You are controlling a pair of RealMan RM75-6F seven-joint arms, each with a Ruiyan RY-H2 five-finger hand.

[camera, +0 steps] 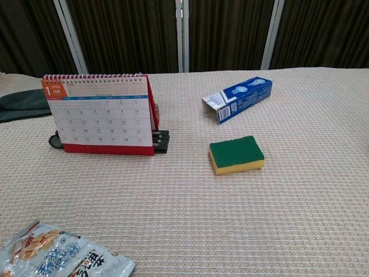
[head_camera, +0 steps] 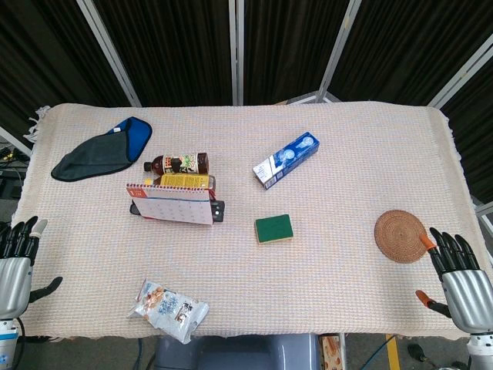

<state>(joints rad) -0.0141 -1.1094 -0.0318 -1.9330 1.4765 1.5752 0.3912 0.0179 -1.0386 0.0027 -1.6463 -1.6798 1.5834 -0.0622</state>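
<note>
My left hand (head_camera: 15, 266) hovers at the table's front left corner, fingers spread, holding nothing. At the front right my right hand (head_camera: 461, 281) is likewise spread and empty, just right of a round woven coaster (head_camera: 400, 235). The chest view shows neither hand. A desk calendar (head_camera: 169, 204) (camera: 101, 118) stands left of centre with a dark bottle (head_camera: 179, 163) and a yellow-labelled bottle (head_camera: 185, 181) lying behind it. A green and yellow sponge (head_camera: 273, 228) (camera: 236, 154) lies in the middle. A blue and white box (head_camera: 286, 159) (camera: 237, 98) lies beyond it.
A snack packet (head_camera: 168, 310) (camera: 57, 257) lies near the front edge at left. A dark cloth with a blue part (head_camera: 104, 150) (camera: 23, 105) sits at the back left. A woven cloth (head_camera: 347, 308) covers the table. Dark curtains hang behind.
</note>
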